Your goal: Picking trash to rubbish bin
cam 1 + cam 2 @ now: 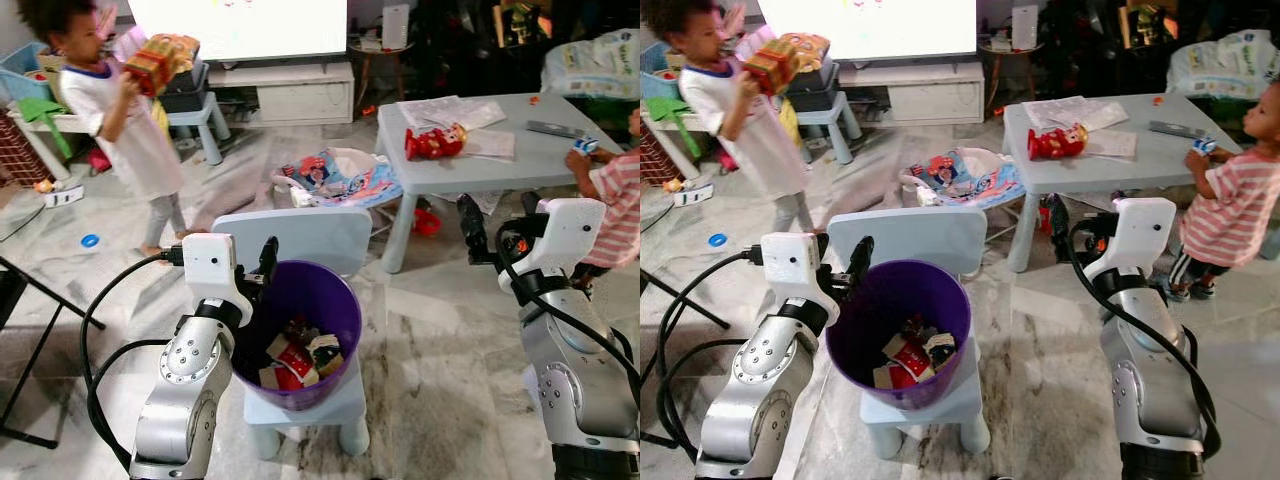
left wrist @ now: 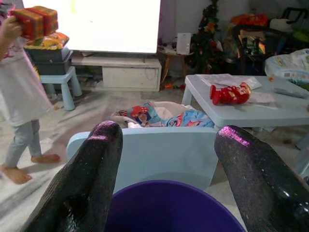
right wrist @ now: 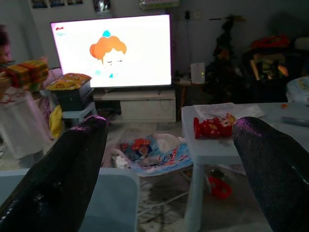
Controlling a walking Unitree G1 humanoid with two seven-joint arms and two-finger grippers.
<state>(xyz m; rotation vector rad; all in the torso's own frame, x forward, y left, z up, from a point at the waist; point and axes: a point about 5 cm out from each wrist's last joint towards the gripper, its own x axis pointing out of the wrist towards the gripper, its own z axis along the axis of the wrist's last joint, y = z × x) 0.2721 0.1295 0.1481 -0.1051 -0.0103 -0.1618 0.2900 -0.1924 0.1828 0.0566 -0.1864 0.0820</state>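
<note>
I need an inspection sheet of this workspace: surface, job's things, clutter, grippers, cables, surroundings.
Surface: marble floor; a small blue chair bears the bin.
Job's things: purple bin on the chair seat, wrappers inside.
Clutter: red toy and papers on the blue table; cloth heap on the floor.
Grippers: left gripper open at the bin's rim; right gripper open, holding nothing.
Cables: black cables loop beside the left arm.
Surroundings: two people nearby; lit screen.
</note>
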